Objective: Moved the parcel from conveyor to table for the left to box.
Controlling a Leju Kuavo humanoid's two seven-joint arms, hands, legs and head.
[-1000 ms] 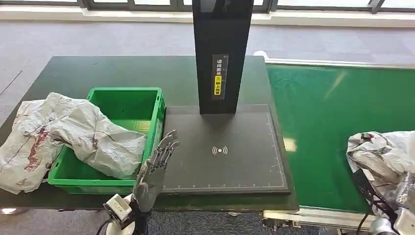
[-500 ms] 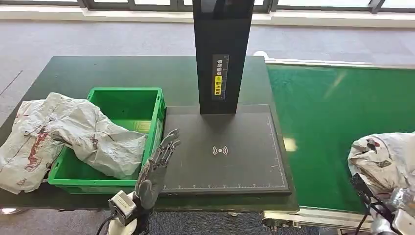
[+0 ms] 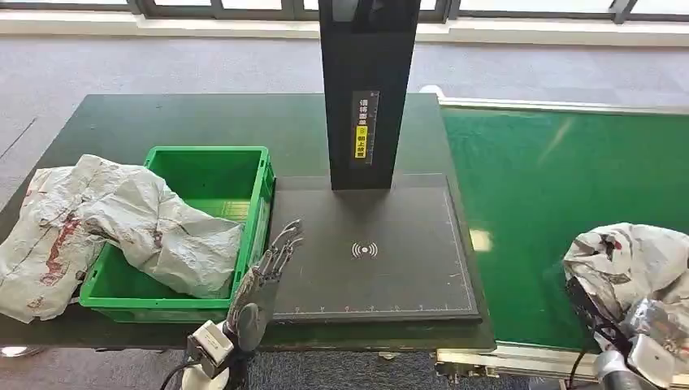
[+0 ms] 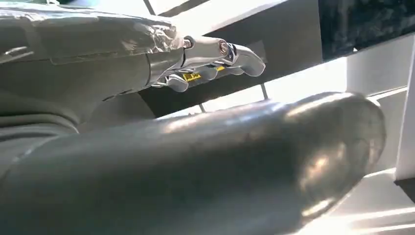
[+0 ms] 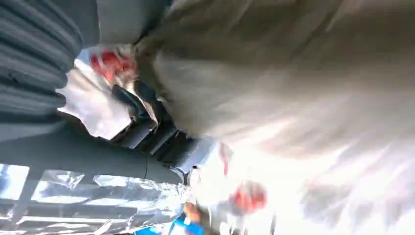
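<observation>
Parcel (image 3: 630, 264), a crumpled grey plastic mailer with red marks, sits at the near right of the head view, above the green conveyor (image 3: 552, 187) close to its front edge, and the right hand (image 3: 630, 337) grips it from below, dark fingers pressed into the wrinkled film. In the right wrist view the same bag (image 5: 293, 83) is bunched against the hand's fingers (image 5: 147, 125), blurred and very close, so how much of it rests on the belt cannot be told. The left hand (image 3: 262, 284) is raised at the near edge of the dark table (image 3: 162, 122), fingers straight and a little apart, holding nothing; it stands just beside the front right corner of the green crate (image 3: 203, 175) and over the left edge of the black scanner pad (image 3: 406, 268). The left wrist view shows that hand's thick grey thumb (image 4: 220, 161) and its pale fingertips (image 4: 240, 51) extended with nothing between them. Two more crumpled grey bags (image 3: 106, 223) lie over the crate's left side, one draped into it and one spilling onto the table. A black upright post (image 3: 370, 89) with a yellow label rises from the far edge of the pad.
</observation>
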